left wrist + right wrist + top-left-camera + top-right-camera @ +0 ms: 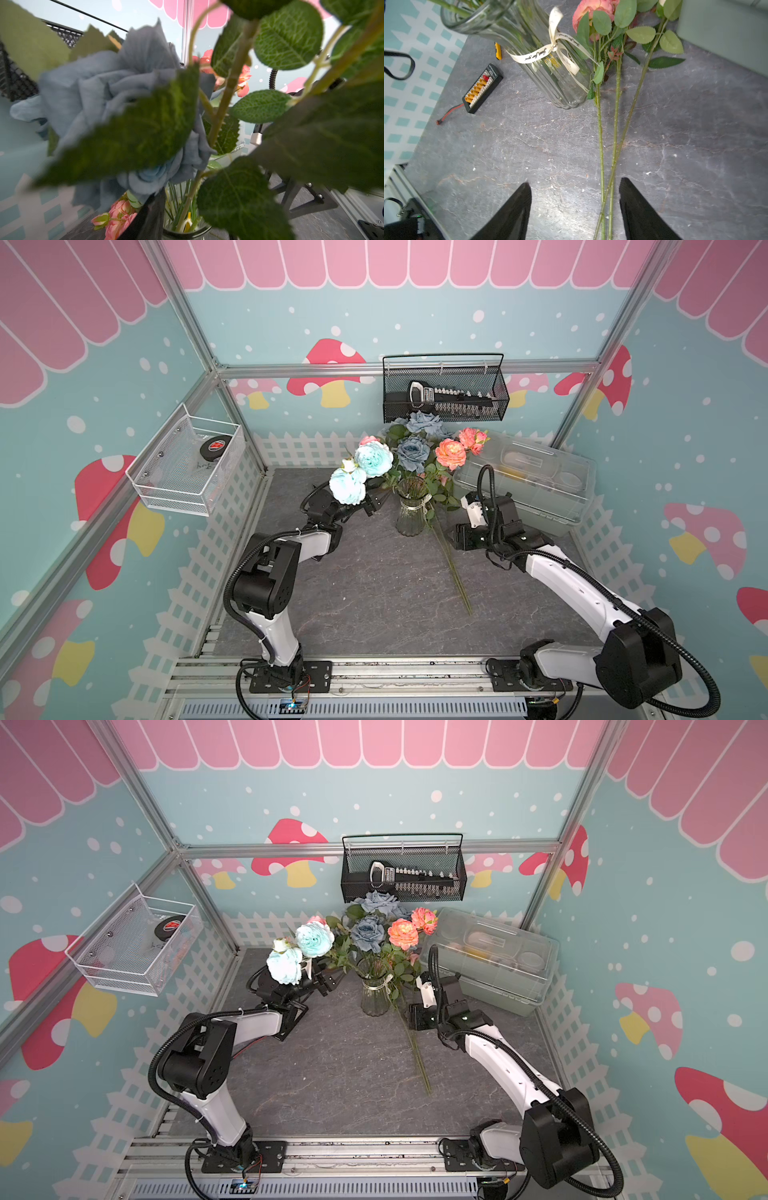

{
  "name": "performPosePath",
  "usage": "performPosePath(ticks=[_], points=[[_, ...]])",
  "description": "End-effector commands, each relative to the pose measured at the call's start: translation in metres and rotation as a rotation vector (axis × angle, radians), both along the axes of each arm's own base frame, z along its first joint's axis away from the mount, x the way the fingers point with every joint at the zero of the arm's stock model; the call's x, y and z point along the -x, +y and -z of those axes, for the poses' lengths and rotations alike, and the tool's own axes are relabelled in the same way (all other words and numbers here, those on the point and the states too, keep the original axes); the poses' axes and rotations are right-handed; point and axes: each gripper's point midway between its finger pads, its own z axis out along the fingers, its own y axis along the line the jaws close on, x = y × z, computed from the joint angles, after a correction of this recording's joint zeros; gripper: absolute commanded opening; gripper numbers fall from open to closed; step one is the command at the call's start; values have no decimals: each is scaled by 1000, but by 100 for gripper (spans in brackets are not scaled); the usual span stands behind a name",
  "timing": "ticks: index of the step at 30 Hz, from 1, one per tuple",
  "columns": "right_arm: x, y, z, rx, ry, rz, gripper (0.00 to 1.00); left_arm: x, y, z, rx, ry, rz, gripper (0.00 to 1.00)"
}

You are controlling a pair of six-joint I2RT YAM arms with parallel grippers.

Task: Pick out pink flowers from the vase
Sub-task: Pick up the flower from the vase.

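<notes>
Green stems [600, 145] of the pink flowers [591, 10] lie flat on the slate tabletop [695, 135] just beside the glass vase [546, 68]. They run lengthwise between the right gripper's [575, 180] wide-open fingers, untouched. Another pink bloom [368, 440] rises from the bouquet on the left gripper's [371, 504] side. Leaves hide that gripper's opening, so I cannot tell its state.

Top views high, looking down at whole scene, wrist views close, all sharing the vase [410, 514]
</notes>
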Motion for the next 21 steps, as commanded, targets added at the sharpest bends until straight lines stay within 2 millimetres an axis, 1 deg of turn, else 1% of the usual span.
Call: performPosePath(ticks=[1, 2, 4, 6, 8, 12, 17, 19, 20, 21], points=[[7, -7, 4, 34, 7, 8, 74, 4, -12, -8, 5, -36, 37, 37], [7, -7, 3, 33, 5, 9, 75, 2, -14, -7, 2, -33, 35, 32], [7, -8, 3, 33, 5, 9, 76, -3, -15, -4, 6, -21, 16, 14], [8, -8, 2, 32, 1, 10, 76, -7, -15, -3, 10, -12, 2, 5], [9, -9, 1, 36, -3, 12, 76, -10, -14, -1, 8, -4, -15, 0], [11, -10, 0, 35, -8, 11, 76, -11, -13, -4, 5, 2, -25, 0], [11, -9, 0, 28, -8, 9, 76, -4, -13, -17, -24, -10, -18, 0], [12, -9, 0, 24, -9, 10, 76, -1, -16, -20, -47, -8, -4, 9], [12, -8, 0, 22, -12, 10, 76, -3, -16, -15, -66, 21, -5, 14], [12, -9, -1, 21, -15, 11, 76, -3, -16, -14, -76, 25, -7, 20]])
